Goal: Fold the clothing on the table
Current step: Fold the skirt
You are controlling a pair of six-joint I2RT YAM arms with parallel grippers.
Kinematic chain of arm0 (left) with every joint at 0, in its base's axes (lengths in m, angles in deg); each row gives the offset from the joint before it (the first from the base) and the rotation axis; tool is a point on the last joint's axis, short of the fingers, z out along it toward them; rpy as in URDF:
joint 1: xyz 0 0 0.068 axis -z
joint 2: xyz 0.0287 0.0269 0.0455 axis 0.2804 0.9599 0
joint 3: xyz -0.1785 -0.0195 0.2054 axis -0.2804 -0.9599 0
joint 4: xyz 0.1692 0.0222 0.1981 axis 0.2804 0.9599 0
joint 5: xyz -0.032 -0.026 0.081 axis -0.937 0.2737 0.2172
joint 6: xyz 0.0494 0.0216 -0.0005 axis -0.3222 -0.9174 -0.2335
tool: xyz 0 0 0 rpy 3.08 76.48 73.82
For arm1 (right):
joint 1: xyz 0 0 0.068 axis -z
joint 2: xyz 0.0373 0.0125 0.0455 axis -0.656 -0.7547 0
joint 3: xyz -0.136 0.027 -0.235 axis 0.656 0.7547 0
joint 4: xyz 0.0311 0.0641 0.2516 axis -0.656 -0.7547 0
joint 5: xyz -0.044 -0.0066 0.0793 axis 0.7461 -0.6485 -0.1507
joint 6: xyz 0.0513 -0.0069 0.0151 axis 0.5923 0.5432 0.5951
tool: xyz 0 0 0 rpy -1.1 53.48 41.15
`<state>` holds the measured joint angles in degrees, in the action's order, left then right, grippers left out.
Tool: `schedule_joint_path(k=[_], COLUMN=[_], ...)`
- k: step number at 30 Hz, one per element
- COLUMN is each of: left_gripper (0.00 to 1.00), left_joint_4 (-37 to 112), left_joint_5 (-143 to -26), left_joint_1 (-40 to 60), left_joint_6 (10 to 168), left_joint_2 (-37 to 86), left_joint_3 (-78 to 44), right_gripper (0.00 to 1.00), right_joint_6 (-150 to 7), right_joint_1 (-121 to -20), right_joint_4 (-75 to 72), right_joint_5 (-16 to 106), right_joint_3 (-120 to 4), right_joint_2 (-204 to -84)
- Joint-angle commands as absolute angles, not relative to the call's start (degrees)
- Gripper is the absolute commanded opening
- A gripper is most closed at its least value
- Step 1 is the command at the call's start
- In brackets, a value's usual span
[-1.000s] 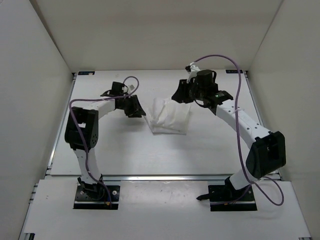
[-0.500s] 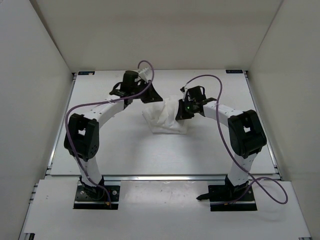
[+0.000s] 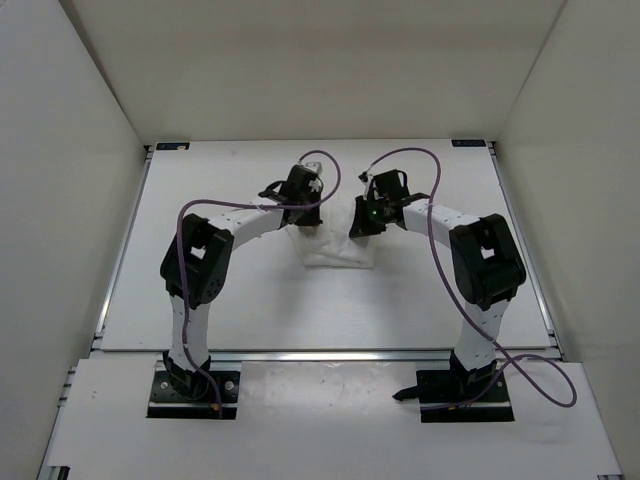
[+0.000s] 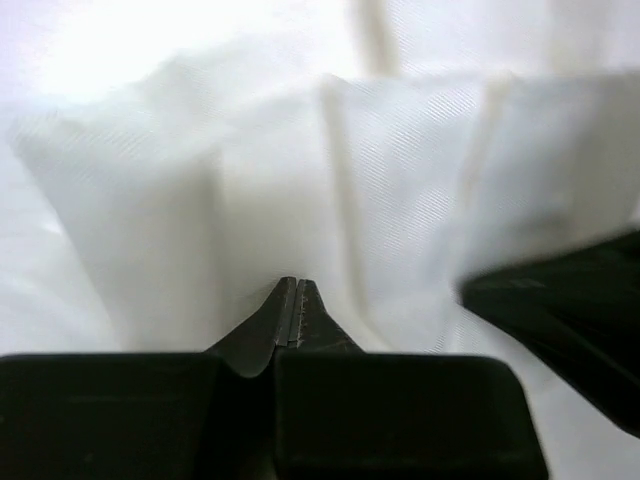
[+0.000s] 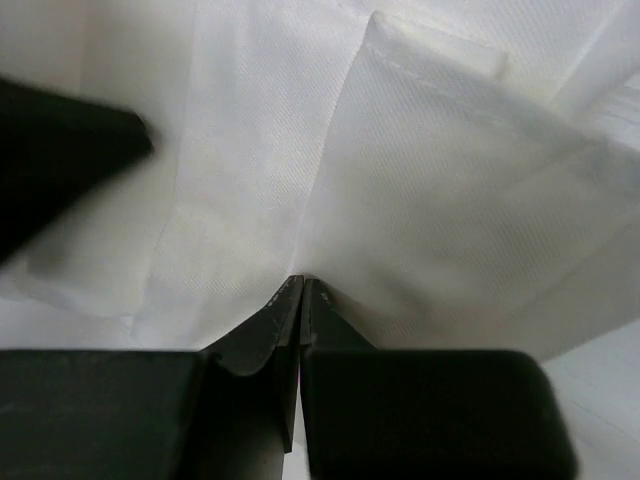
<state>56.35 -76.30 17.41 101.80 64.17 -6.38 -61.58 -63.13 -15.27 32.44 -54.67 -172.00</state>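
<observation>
The clothing (image 3: 336, 252) is thin white fabric w/ a fine woven texture, lying in soft folds and long creases. In the wrist views it stands up in stiff-looking panels w/ a stitched hem along one edge. From the top cam it's a small bunched-up pile, roughly trapezoid, sitting mid tabletop (image 3: 230, 300) between the two arms. The tabletop itself is flat matte white w/ metal rails round the edges. Left tool (image 4: 297, 300) is fully closed, black fingertips pressed together, and the fabric tents up right off the tips – looks like it's pinching a thin bit of the clothing well in from the pile's left edge. Right tool (image 5: 300, 297) is the same deal: fingers shut tight, cloth pulled into a fold that starts at the tips, so it's nipped in from the right edge. Both tools sit close together – each wrist cam catches the other tool as a blurry dark shape off to the side.
</observation>
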Motion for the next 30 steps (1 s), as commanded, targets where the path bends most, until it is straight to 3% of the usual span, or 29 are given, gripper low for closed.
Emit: schedule_joint_path(k=[1,13,14,19,21,24,26,27,28,29,30], left_gripper=[0.00,0.00,0.02,0.30,0.40,0.50,0.52,0.47,0.29,0.15,0.10], left_joint_4=[57.0,56.8,56.7,58.0,58.6,56.9,54.5,54.2,52.8,51.8,51.7], left_joint_5=[-70.6,-76.8,-78.0,-84.4,-87.9,-87.6,-88.8,-90.6,-90.5,-90.3,-90.3], left_joint_1=[12.6,7.5,7.4,7.2,8.1,11.6,13.2,14.0,14.4,14.4,14.6], left_joint_6=[100.2,99.3,98.9,97.6,97.7,98.0,98.0,98.7,99.4,100.0,99.7], left_joint_2=[61.6,53.4,51.4,46.0,44.7,43.2,43.2,44.0,44.2,44.6,45.5], left_joint_3=[-6.1,-13.2,-13.9,-12.5,-12.3,-16.1,-18.5,-20.7,-22.7,-23.5,-25.1], right_gripper=[0.00,0.00,0.06,0.26,0.40,0.53,0.52,0.44,0.28,0.20,0.08], right_joint_6=[-62.1,-61.9,-61.9,-60.8,-61.1,-60.7,-59.7,-59.6,-60.0,-59.9,-60.0], right_joint_1=[-62.5,-61.4,-61.6,-62.6,-62.1,-61.5,-61.3,-61.0,-61.0,-61.5,-61.7], right_joint_4=[-13.2,-14.1,-13.8,-18.0,-19.9,-19.7,-20.6,-21.2,-22.1,-22.9,-22.8], right_joint_5=[32.7,30.5,30.3,35.0,35.8,36.4,35.8,35.5,35.8,36.3,37.1], right_joint_3=[-54.4,-54.1,-54.8,-60.0,-61.4,-59.9,-59.6,-59.5,-59.9,-59.8,-59.9], right_joint_2=[-171.8,-166.0,-164.6,-159.2,-158.9,-158.9,-160.9,-161.7,-162.9,-163.9,-164.4])
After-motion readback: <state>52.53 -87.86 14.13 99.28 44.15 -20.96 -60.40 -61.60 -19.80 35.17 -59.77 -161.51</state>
